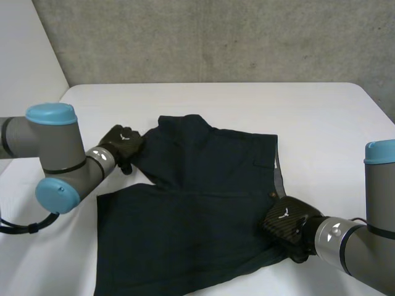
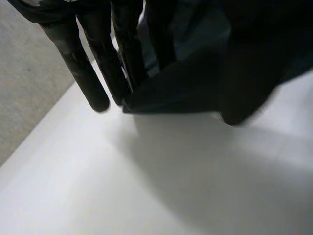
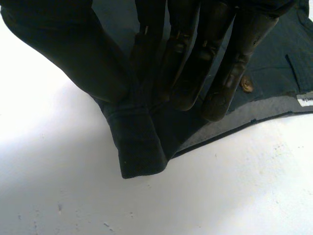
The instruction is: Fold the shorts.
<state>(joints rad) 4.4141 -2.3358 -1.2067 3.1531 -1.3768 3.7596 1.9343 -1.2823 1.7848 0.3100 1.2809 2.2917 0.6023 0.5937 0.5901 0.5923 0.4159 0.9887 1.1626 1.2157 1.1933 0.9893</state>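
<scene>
Dark navy shorts [image 1: 197,209] lie spread on the white table [image 1: 308,117], one leg folded over towards the far side. My left hand [image 1: 120,145] is moving at the left edge of that far leg. In the left wrist view its fingers [image 2: 93,83] are straight and stand apart from the thumb [image 2: 244,93], with a fold of the shorts [image 2: 181,93] lying loose between them. My right hand [image 1: 285,222] is at the waistband on the right side. There its fingers [image 3: 195,73] and thumb [image 3: 83,54] pinch a fold of the shorts [image 3: 139,147] beside the button [image 3: 247,84].
Bare table surface [image 1: 333,160] stretches to the right of the shorts and behind them. A grey concrete wall [image 1: 216,37] stands past the table's far edge. The grey waistband lining [image 3: 274,107] carries a small label [image 3: 305,99].
</scene>
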